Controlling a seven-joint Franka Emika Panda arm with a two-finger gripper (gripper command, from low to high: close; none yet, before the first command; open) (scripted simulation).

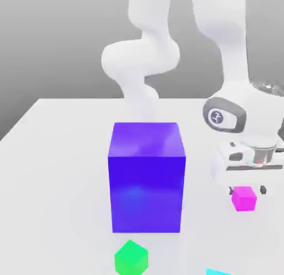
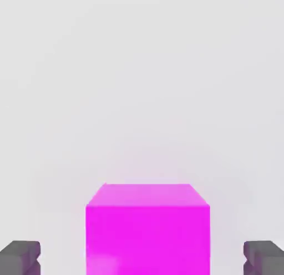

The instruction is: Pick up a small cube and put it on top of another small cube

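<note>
Exterior view: the Panda arm is reaching down at the exterior view's right, with its gripper point(image 1: 247, 189) hanging directly over the magenta cube point(image 1: 244, 199), which is sitting on the white tabletop point(image 1: 55, 157).
Hand view: the magenta cube point(image 2: 147, 229) is lying centred between two dark fingertips point(image 2: 20, 257), one on each side, with clear gaps showing between each pad and the cube's faces.
Gripper state: the fingers are standing apart, straddling the cube without touching it; nothing is being clamped yet.
Why the gripper is placed so: it is lining up square over the cube so that both pads will be meeting opposite flat faces at once, which I judge is meant to keep the cube from twisting on closure.
Task object: the magenta cube is resting on the tabletop at the right of the scene, well apart from the other small cubes.
Likely target: the green cube point(image 1: 131, 258) is sitting near the front, just ahead of the large blue block point(image 1: 147, 179); a sliver of a cyan cube point(image 1: 217, 272) is showing at the near edge. Which one is to receive the magenta cube I cannot tell.
Obstacle: the large blue block is standing between the arm's base and the green cube, so a carry toward the green cube would probably need height.
Step in hand: I judge this to be the final alignment before closing.
</note>
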